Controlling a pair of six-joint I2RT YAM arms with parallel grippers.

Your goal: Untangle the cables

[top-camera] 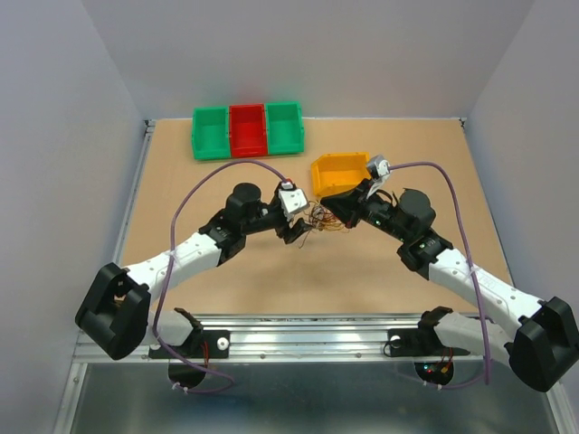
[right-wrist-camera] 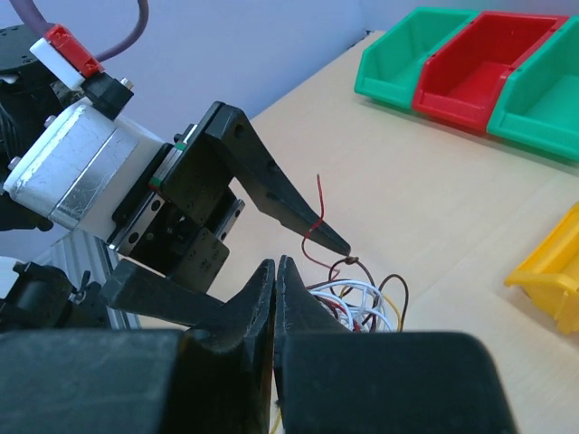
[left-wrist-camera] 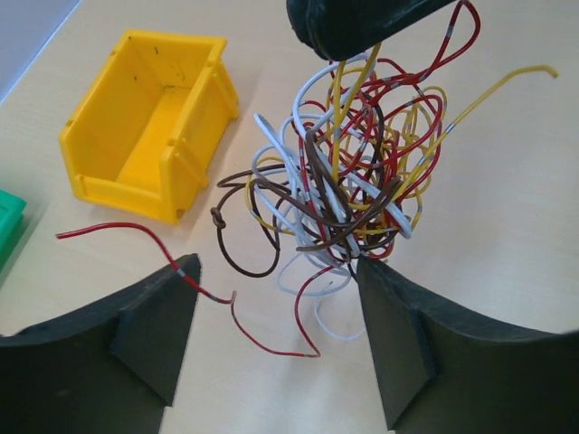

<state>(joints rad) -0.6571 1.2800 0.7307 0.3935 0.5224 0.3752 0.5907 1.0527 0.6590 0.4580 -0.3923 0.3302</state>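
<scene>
The cables (left-wrist-camera: 348,172) are one tangle of thin white, red, yellow and brown wires at the table's middle (top-camera: 318,217). My right gripper (right-wrist-camera: 276,271) is shut on the top of the tangle; its fingertips (left-wrist-camera: 353,36) come in level from the right, and wires hang below it (right-wrist-camera: 362,303). My left gripper (left-wrist-camera: 280,344) is open and empty, its fingers either side of the tangle's lower loops. The right fingertip (left-wrist-camera: 380,271) touches the bundle. A loose red wire (left-wrist-camera: 136,237) trails left over the left finger. In the top view the grippers (top-camera: 294,224) (top-camera: 339,212) face each other.
A yellow bin (top-camera: 339,170) (left-wrist-camera: 149,127) stands empty just behind the tangle and to its left in the left wrist view. A row of green, red and green bins (top-camera: 247,129) (right-wrist-camera: 479,68) sits at the back. The table's metal rail (top-camera: 298,330) runs along the front.
</scene>
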